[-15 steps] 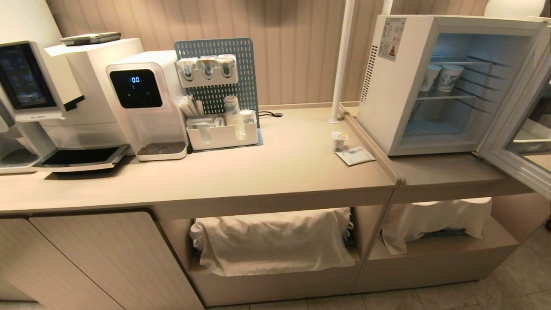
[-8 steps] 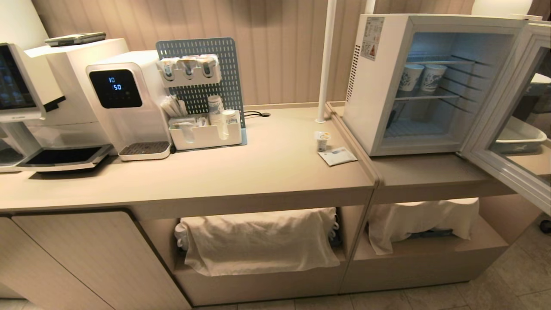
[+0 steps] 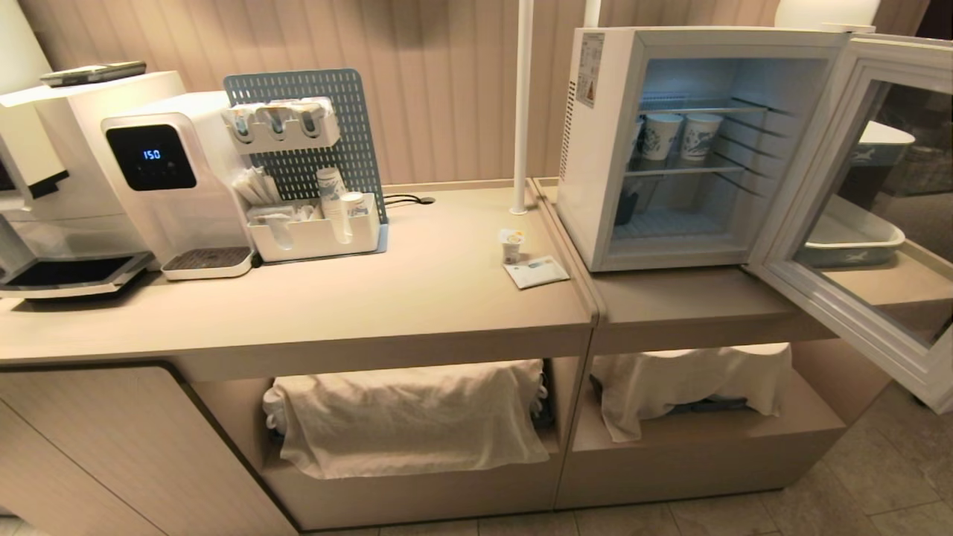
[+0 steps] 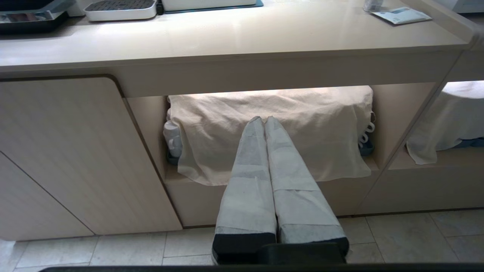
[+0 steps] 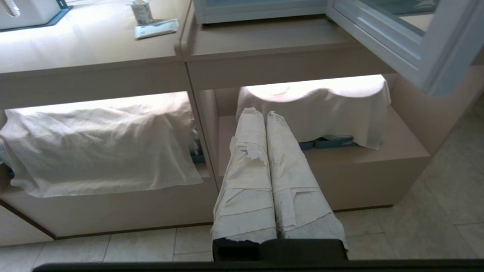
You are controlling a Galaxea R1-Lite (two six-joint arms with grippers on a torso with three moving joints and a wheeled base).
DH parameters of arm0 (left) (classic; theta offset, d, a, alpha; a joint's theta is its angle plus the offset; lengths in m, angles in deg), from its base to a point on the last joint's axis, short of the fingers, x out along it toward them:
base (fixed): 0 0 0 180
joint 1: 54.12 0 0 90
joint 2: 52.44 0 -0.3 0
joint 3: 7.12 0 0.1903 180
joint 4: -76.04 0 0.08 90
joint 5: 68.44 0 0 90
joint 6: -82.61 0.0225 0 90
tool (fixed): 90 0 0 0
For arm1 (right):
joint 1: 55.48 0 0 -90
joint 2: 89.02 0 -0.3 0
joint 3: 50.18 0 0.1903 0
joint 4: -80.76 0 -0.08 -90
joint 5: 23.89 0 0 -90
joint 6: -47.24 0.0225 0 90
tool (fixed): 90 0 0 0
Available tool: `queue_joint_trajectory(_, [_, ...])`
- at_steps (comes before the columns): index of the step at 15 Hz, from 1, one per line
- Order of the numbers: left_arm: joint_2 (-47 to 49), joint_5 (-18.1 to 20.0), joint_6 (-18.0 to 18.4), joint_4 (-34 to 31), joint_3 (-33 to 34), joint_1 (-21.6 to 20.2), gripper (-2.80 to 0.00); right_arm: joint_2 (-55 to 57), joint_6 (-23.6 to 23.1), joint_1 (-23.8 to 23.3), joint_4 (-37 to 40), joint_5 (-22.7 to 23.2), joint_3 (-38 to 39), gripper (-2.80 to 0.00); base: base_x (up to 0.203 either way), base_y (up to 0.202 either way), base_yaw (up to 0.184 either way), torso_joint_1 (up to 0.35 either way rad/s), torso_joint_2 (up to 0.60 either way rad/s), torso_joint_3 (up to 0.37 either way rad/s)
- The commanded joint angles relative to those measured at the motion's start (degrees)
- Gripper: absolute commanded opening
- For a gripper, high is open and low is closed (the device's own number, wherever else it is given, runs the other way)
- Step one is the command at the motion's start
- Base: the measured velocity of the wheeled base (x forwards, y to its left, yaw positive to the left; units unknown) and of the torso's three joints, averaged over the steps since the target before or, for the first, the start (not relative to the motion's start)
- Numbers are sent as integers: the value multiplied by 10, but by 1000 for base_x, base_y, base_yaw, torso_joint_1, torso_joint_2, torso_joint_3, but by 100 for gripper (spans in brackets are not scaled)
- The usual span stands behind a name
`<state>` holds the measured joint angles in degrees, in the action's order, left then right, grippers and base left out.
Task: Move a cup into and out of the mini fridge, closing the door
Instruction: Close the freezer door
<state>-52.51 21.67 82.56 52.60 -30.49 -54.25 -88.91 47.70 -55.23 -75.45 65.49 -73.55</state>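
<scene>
The small white cup [image 3: 511, 246] with a yellowish lid stands on the counter just left of the mini fridge [image 3: 595, 149], beside a flat packet [image 3: 535, 271]. The fridge's glass door [image 3: 856, 216] hangs wide open to the right. Three tall patterned paper cups [image 3: 679, 136] sit on its upper wire shelf. Neither arm shows in the head view. My left gripper [image 4: 263, 120] is shut and empty, held low before the counter's cloth-covered shelf. My right gripper [image 5: 264, 112] is also shut and empty, low in front of the shelf under the fridge. The cup [image 5: 141, 10] shows near the edge of the right wrist view.
A water dispenser [image 3: 171, 186], a coffee machine [image 3: 45, 186] and a pegboard organiser with cups [image 3: 313, 179] stand on the counter's left. A white pole [image 3: 523, 104] rises beside the fridge. White cloths [image 3: 406, 417] cover the lower shelves. Tiled floor [image 3: 856, 476] lies below.
The whole head view has shifted left, so the camera has moved rightward along the counter; the fridge now sits nearer the picture's middle. Nothing on the counter has moved.
</scene>
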Motion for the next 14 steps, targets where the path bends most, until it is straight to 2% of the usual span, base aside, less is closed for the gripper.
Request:
queue_joint_trajectory(1, [0, 0, 0, 0, 0, 0, -280, 2, 0, 0, 0, -1, 0, -280, 0, -190, -1, 2, 2, 2])
queue_joint_trajectory(14, [0, 0, 0, 0, 1, 0, -280, 2, 0, 0, 0, 0, 0, -280, 0, -197, 0, 1, 2, 1])
